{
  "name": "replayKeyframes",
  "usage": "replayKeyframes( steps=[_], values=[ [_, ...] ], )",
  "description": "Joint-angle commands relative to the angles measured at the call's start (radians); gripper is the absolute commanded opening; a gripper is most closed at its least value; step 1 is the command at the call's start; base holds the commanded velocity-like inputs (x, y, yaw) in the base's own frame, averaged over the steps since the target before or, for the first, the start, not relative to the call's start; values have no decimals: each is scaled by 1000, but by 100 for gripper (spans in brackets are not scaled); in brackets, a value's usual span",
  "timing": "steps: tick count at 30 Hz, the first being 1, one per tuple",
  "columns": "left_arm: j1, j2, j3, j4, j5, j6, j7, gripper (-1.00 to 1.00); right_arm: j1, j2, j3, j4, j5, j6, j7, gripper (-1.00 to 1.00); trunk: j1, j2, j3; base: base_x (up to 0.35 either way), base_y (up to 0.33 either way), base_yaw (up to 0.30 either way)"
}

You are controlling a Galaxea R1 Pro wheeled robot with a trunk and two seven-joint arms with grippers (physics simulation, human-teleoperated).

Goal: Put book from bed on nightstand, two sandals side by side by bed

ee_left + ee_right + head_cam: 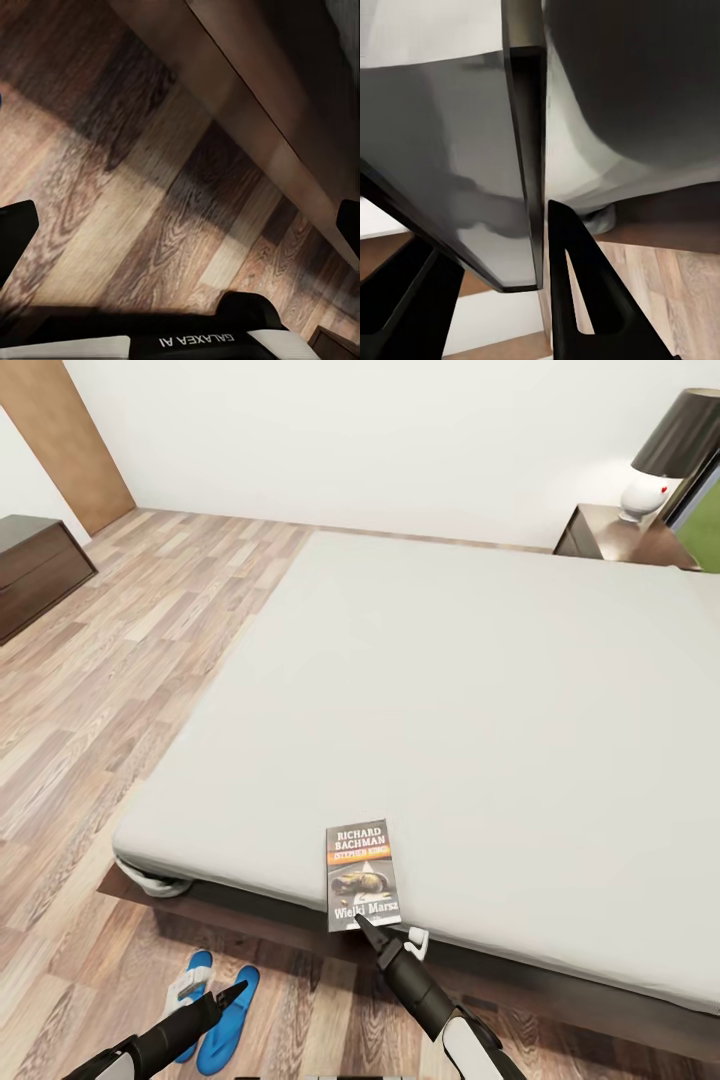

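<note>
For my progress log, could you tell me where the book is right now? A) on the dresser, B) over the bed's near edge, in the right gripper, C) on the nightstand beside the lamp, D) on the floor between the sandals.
B: the book is held over the bed's near edge, with the right gripper at its lower end.

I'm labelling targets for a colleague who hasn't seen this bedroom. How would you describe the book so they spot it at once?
Start at the big pale bed that takes up most of the head view and follow its near edge. The book is held there, over the edge, with the right gripper at its near end. It is the only dark, lettered item over the plain mattress, unlike the blue sandals on the floor.
</note>
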Motion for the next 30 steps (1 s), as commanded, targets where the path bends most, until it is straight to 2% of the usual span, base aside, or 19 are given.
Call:
replayKeyframes(
  steps=[1, 30],
  values=[
    [-1, 0, -8, 0, 10, 2, -3, 100, 0, 0, 1, 0, -11, 10, 1, -100, -4, 7, 3, 0, 0, 0],
    [0, -2, -8, 0, 10, 2, -3, 100, 0, 0, 3, 1, -10, 8, -1, -100, -115, 210, 94, 0, 0, 0]
  ],
)
